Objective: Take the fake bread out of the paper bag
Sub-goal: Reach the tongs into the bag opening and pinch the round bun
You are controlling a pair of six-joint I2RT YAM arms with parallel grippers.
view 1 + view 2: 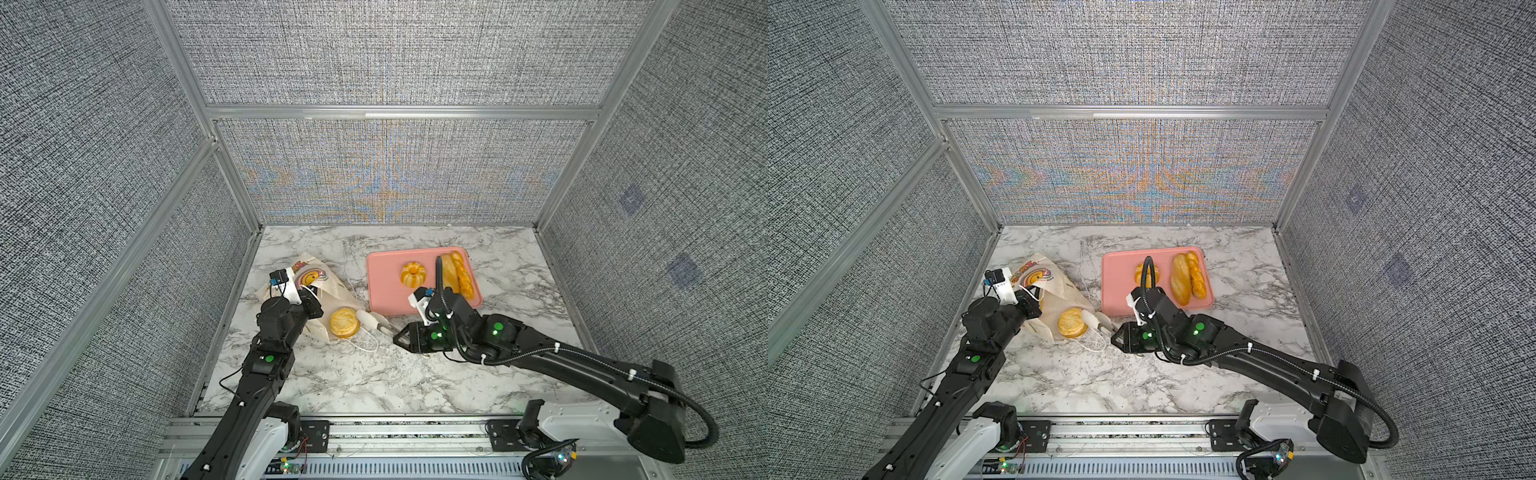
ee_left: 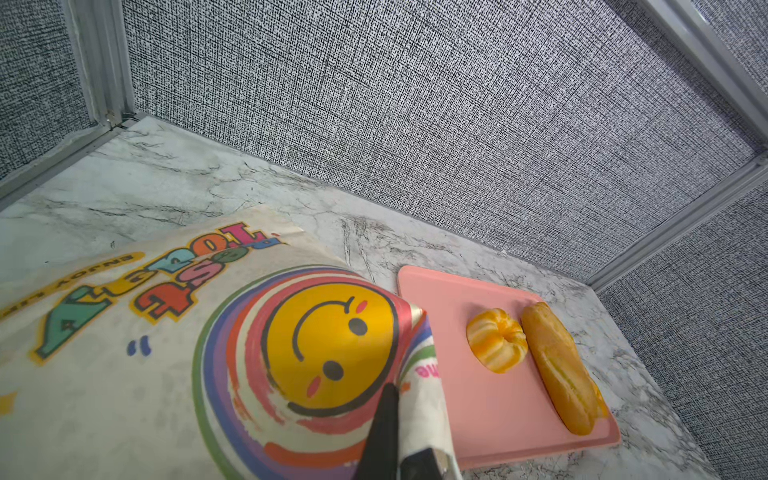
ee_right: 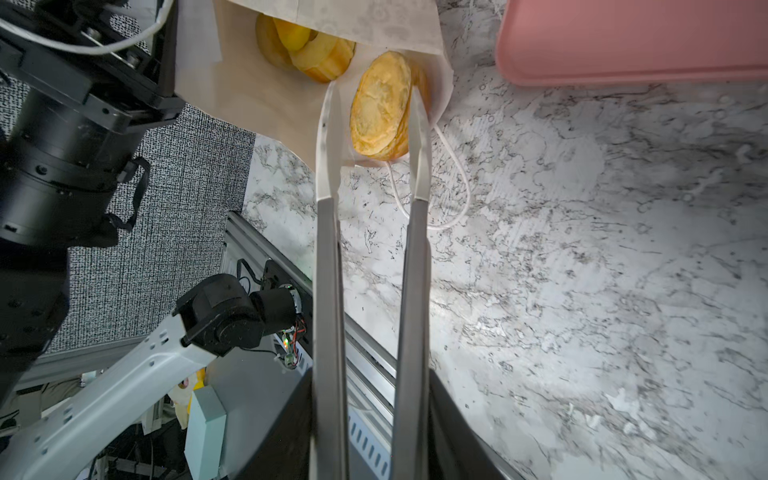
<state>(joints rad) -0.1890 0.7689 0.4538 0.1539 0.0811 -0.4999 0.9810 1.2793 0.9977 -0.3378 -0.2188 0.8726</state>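
Three pieces of fake bread [image 1: 1180, 278] are laid on the pink tray [image 1: 386, 297]: a ring-shaped bun [image 1: 412, 274] and two long loaves [image 1: 449, 270] side by side. The paper bag [image 1: 332, 297] is laid on its side on the marble table [image 1: 374, 382], left of the tray, with its smiley face [image 2: 328, 345] turned up.

The bag's top edge is pinched by the left gripper [image 1: 312, 302], and its jaws are shut tight on the paper. The bag's mouth is held open this way. A round flat bun [image 1: 344, 322] is seen right at the mouth, resting on the lower paper. More yellow bread [image 3: 316, 50] is seen deeper inside the bag.

Metal tongs [image 3: 328, 270] are held by the right gripper [image 1: 400, 336], and its jaws are closed on the handles. The tongs' tips are still just short of the round bun, to its right. A white cord handle [image 3: 459, 174] is seen lying on the table under the tongs.
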